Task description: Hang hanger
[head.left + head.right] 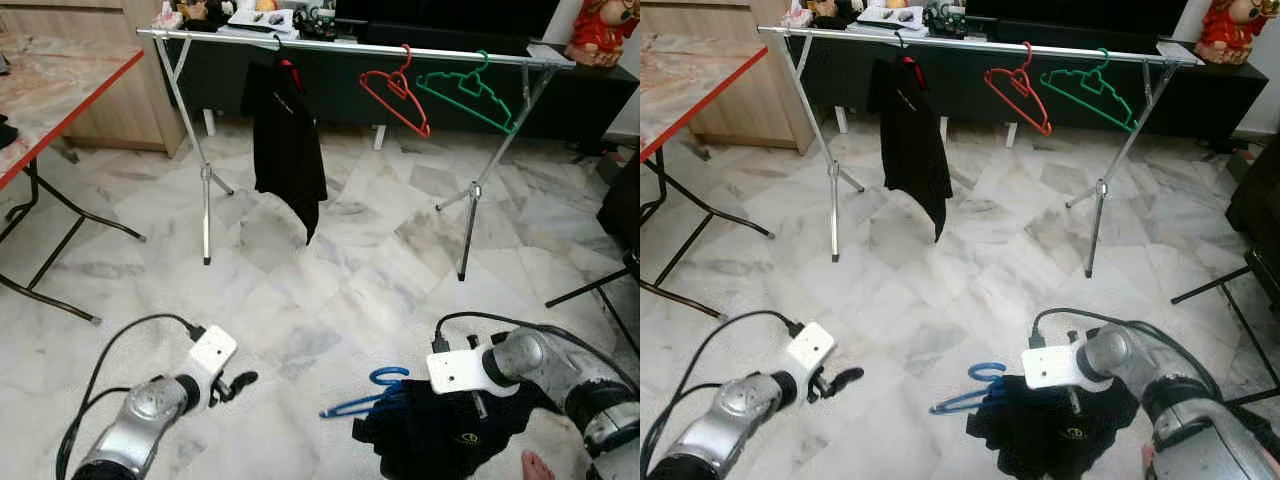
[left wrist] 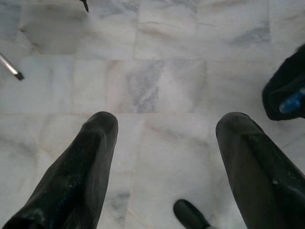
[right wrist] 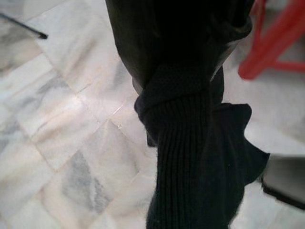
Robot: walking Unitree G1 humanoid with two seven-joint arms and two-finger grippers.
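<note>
- Even, soft daylight fills the head views; the marble floor (image 1: 330,260) looks bright with mild sheen.
- Faint shadows lie under the drying rack (image 1: 350,45).
- Straight lines bow towards the frame edges.
- In the right wrist view the black garment (image 3: 190,143) is close, dark and soft-focused.

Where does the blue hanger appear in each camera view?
Left eye: blue hanger at bottom centre, beside the right gripper.
Right eye: lower centre.
Left wrist: blue sliver at one edge.
Right wrist: cannot make it out.
Shared landmark: black garment.

A blue hanger (image 1: 365,392) inside a black garment (image 1: 440,430) hangs low above the marble floor (image 1: 330,270)
</note>
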